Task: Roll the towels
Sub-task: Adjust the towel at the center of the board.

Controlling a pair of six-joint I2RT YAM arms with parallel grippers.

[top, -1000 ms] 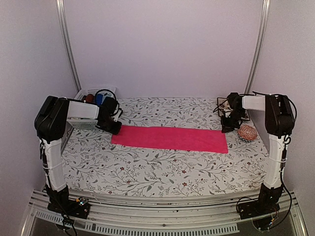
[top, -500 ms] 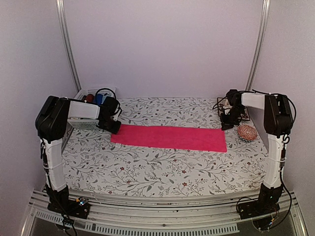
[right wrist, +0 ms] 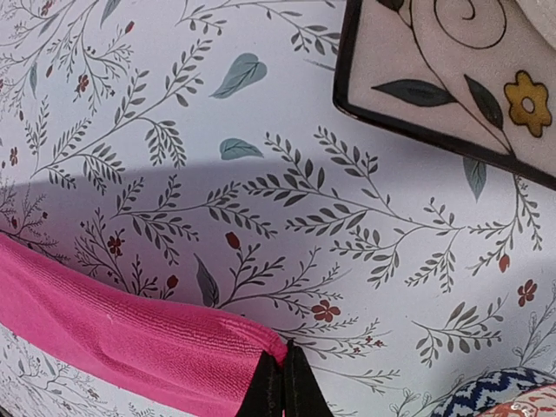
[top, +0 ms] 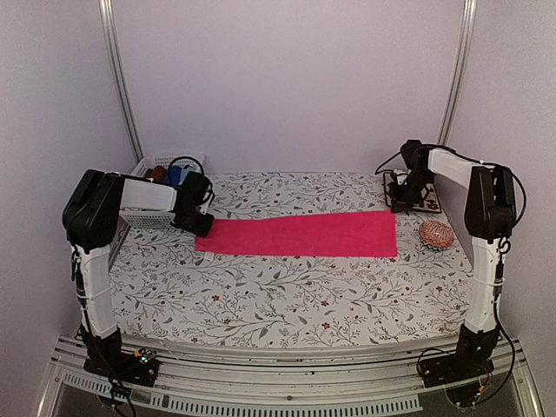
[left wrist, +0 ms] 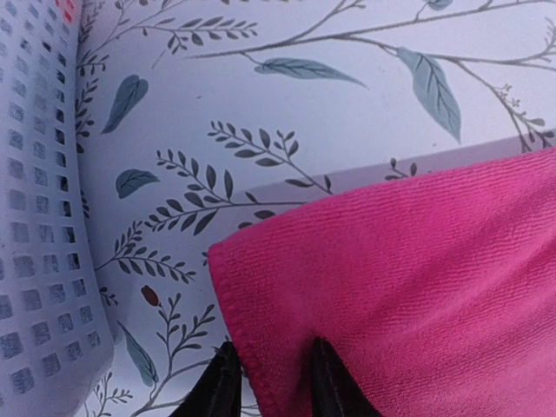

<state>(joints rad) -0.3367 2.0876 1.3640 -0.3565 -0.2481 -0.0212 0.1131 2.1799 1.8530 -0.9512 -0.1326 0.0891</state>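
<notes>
The hot pink towel (top: 300, 234) lies as a long flat strip across the middle of the flowered table. At its left end, my left gripper (top: 204, 224) has its two fingers astride the hem, part open around the edge of the towel (left wrist: 417, 287), whose corner sits slightly raised. In the left wrist view the gripper (left wrist: 274, 344) shows at the bottom edge. My right gripper (top: 401, 204) is shut on the far right corner, and in the right wrist view the gripper (right wrist: 282, 349) pinches the towel (right wrist: 113, 339) just above the table.
A white perforated basket (top: 161, 163) with coloured cloth rolls stands at the far left, its wall (left wrist: 35, 217) close to my left gripper. A dark-framed flowered tile (top: 419, 195) lies behind my right gripper, shown as the tile (right wrist: 452, 78). A round red-orange woven pad (top: 436, 234) sits at the right edge.
My right gripper has moved toward the back of the table with the towel's right corner, so the strip now lies straighter. The left gripper has stayed at the left end.
</notes>
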